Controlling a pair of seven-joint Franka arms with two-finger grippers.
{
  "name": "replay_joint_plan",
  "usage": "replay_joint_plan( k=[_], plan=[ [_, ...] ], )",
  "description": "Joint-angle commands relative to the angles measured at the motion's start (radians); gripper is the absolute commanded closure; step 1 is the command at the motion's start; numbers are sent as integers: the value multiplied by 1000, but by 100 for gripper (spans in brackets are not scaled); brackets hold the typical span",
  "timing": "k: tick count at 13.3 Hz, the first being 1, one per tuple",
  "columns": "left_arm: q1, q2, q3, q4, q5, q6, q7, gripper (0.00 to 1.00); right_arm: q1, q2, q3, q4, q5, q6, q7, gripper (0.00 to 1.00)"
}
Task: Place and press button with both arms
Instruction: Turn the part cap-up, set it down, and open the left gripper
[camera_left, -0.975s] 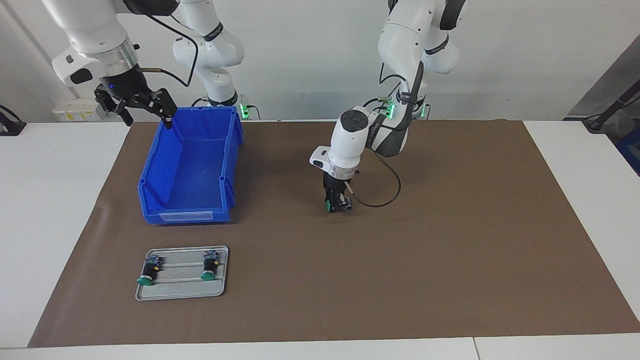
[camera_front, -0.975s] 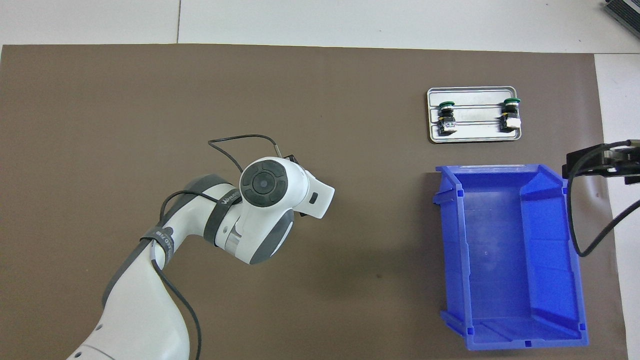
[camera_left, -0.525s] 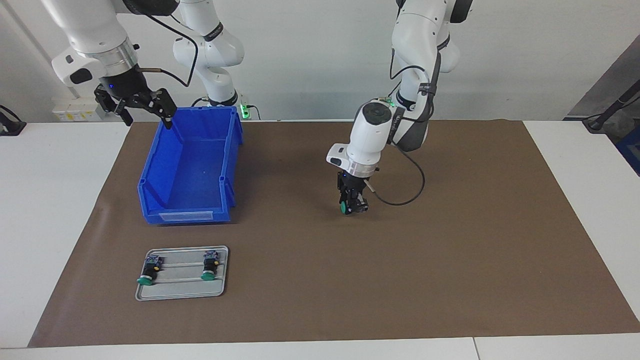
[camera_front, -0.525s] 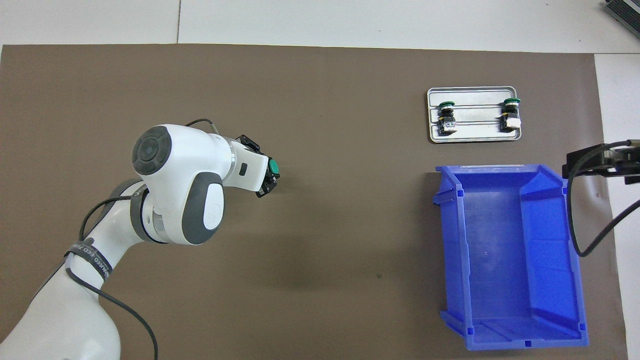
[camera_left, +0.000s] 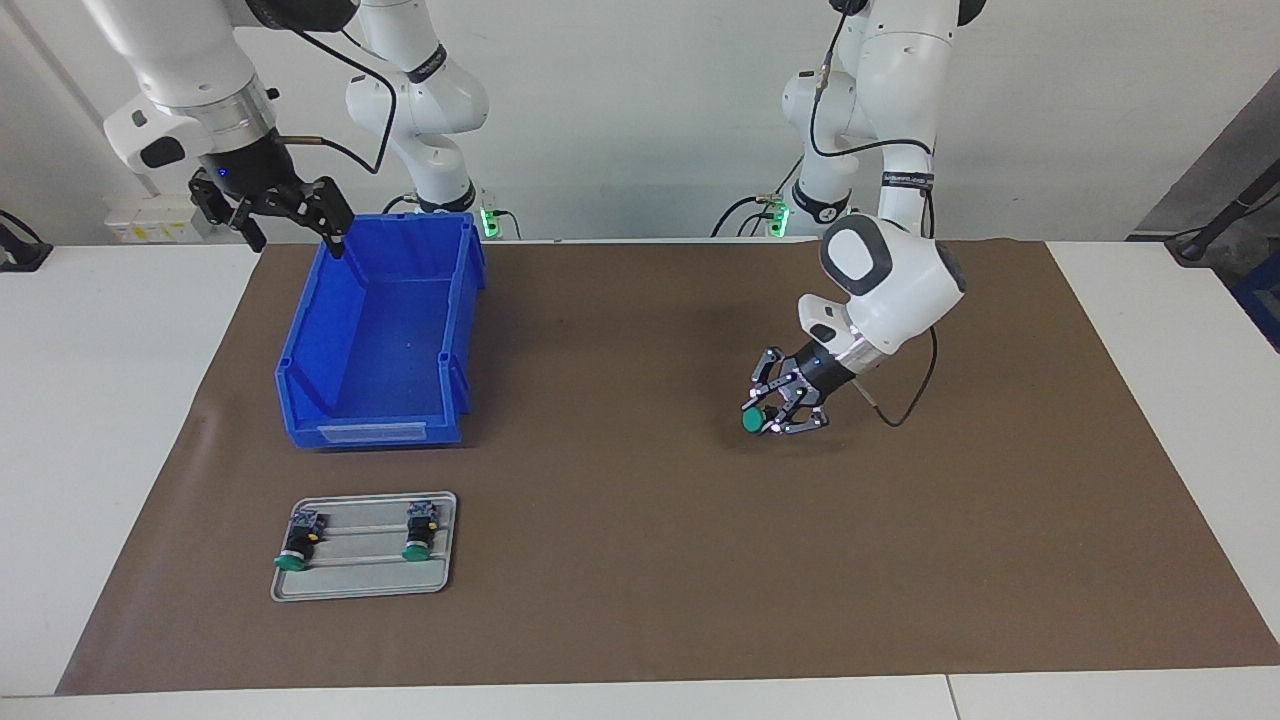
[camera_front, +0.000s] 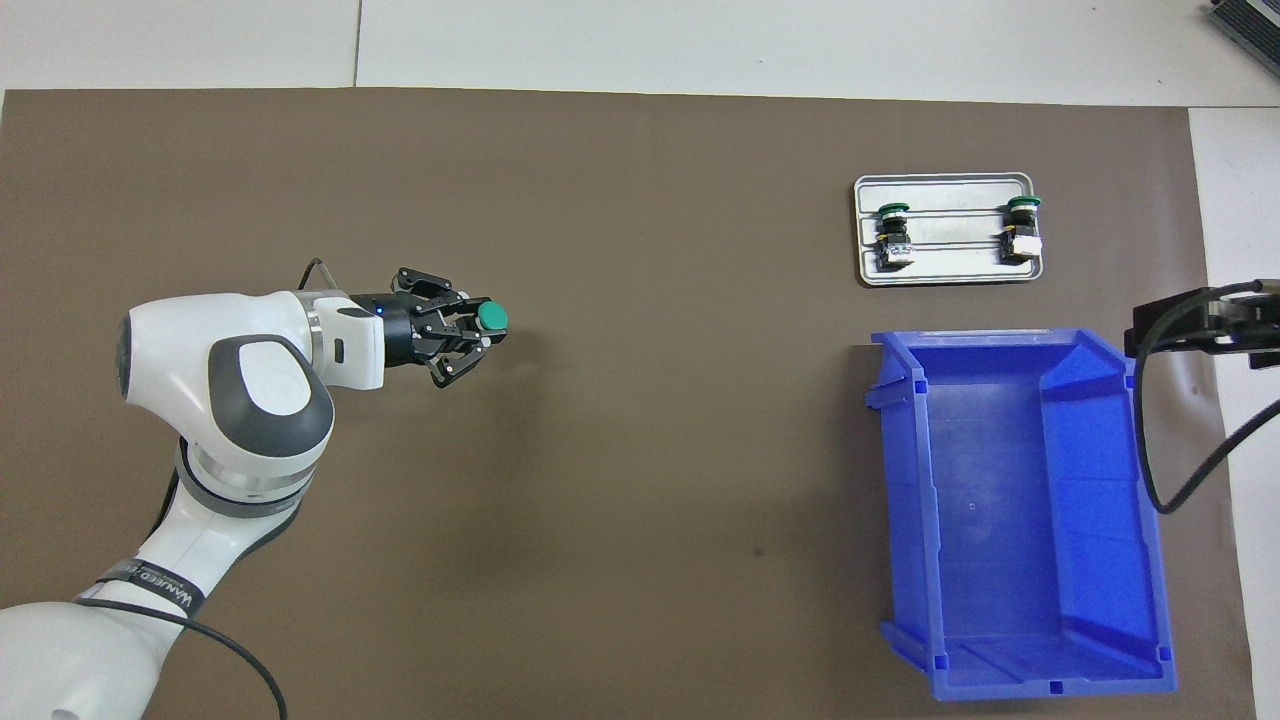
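My left gripper (camera_left: 772, 415) (camera_front: 478, 328) is shut on a button (camera_left: 752, 421) (camera_front: 491, 318), whose green cap pokes out past the fingertips. It hangs tilted, low over the brown mat (camera_left: 640, 560), toward the left arm's end of the table. Two more buttons (camera_left: 294, 545) (camera_left: 418, 535) lie on a grey tray (camera_left: 362, 590) (camera_front: 945, 270), green caps pointing away from the robots. My right gripper (camera_left: 296, 235) (camera_front: 1190, 325) waits open in the air over the end of the blue bin (camera_left: 370, 432) farthest from the robots, with nothing in it.
The blue bin (camera_front: 905, 480) stands empty at the right arm's end of the mat, with the tray just farther from the robots than it. White table shows around the mat's edges. A black cable loops from the left wrist.
The left arm swung toward its own end of the table with the button, and its wrist turned from pointing down to slanting sideways. The right arm held still.
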Motion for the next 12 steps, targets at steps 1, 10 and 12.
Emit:
replay_joint_plan(
  k=[1, 10, 12],
  plan=[
    [3, -38, -11, -71, -259, -39, 187, 100, -12, -13, 3, -19, 13, 18, -24, 0],
    [47, -18, -7, -242, -628, -311, 613, 100, -16, -14, 3, -23, 13, 17, -28, 0],
    [67, -18, -6, -259, -630, -363, 624, 100, -16, -14, 3, -23, 13, 17, -28, 0]
  ],
)
